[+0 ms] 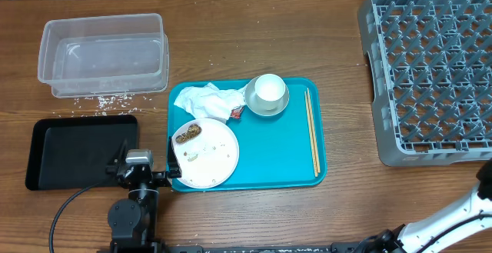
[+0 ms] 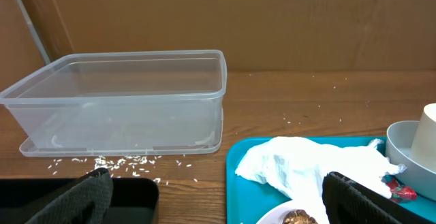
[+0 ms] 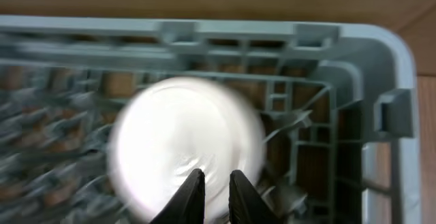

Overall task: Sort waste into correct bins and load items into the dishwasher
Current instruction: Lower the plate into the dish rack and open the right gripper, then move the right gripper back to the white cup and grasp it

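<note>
Judging from how things lie, the job is barely begun. The right tool [image 3: 216, 190] has its jaws almost together, empty, above a blurred round dish, most likely the white shallow bowl [image 3: 184, 139], lying in a corner of the grey dish rack [image 3: 340, 81]. From overhead the part of the rack in view shows no dishes in it, and this tool is outside that view.

Everything else waits. On the teal tray [image 1: 277, 157] lie the crumpled napkin [image 1: 207, 101], the small red wrapper [image 1: 237, 111] just beside it, the round white plate [image 1: 211, 159] carrying the brown food lump [image 1: 187, 134], the small cup [image 1: 269, 88] sitting in the pale grey bowl [image 1: 250, 104], and the chopsticks [image 1: 311, 130] along the right edge. Loose rice grains [image 1: 104, 99] are scattered on the desk just in front of the clear tub [image 1: 104, 49]. The tub looks empty, and so does the black tray [image 1: 77, 149].

The left tool [image 2: 218, 207] hovers between the black tray and the teal one, jaws spread wide, holding nothing.
</note>
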Motion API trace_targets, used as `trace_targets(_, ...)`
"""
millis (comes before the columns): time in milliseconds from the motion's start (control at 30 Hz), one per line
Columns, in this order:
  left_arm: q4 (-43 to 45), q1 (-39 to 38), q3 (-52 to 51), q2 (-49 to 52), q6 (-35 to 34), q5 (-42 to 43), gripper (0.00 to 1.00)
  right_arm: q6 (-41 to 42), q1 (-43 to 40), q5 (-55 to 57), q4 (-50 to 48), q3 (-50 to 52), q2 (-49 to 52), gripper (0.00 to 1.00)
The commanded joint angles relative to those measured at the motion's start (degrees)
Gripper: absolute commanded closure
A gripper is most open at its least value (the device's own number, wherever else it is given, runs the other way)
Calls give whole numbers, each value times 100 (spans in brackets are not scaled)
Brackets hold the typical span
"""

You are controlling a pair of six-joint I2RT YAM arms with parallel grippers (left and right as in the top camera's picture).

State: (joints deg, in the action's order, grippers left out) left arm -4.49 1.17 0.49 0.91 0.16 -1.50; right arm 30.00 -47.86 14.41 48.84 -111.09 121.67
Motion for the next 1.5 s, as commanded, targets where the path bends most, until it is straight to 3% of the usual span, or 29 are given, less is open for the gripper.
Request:
trace_targets(0,11,31,-22,-55,-35,50,0,46,39,-1757,271,-31,-645,84)
trace_targets(133,13,31,-22,-55,-35,50,0,4,39,-3838,739,-31,-1021,78)
trace_targets(167,11,31,-22,-55,-35,50,0,-142,59,-5031,1012,-31,-1113,76)
trace_targets(267,11,31,-22,-55,-35,50,0,-1016,278,-6769,1521,-31,-1130,76)
trace_targets(333,11,31,-22,-55,-35,50,0,-1808,828,-7020,2212,-31,-1130,72)
trace_targets(400,13,31,-22,-55,-35,50,0,-2262,1368,-6655,2647,-31,-1130,51)
trace_targets(433,11,31,-22,-55,-35,50,0,-2345,1709,-6260,2850,-31,-1130,45)
trace_targets(567,11,31,-22,-55,-35,50,0,-2339,3279,-4789,3263,-31,-1130,44)
trace_targets(700,11,31,-22,-55,-35,50,0,-1799,4747,-3239,3082,-31,-1119,42)
trace_targets(800,13,31,-22,-55,-35,50,0,-1285,5740,-2092,2907,-31,-1095,24)
trace_targets(900,13,31,-22,-55,-35,50,0,-1034,6590,-1620,2662,-28,-1038,18)
trace_targets(1033,11,31,-22,-55,-35,50,0,-872,7438,-1510,2190,-28,-881,18)
trace_targets(1200,11,31,-22,-55,-35,50,0,-391,8096,-1038,1744,-28,-476,39)
trace_targets(1300,13,31,-22,-55,-35,50,0,-175,8341,-435,1707,-28,-181,39)
trace_targets(1467,11,31,-22,-55,-35,50,0,-55,8487,-282,1650,-28,195,52)
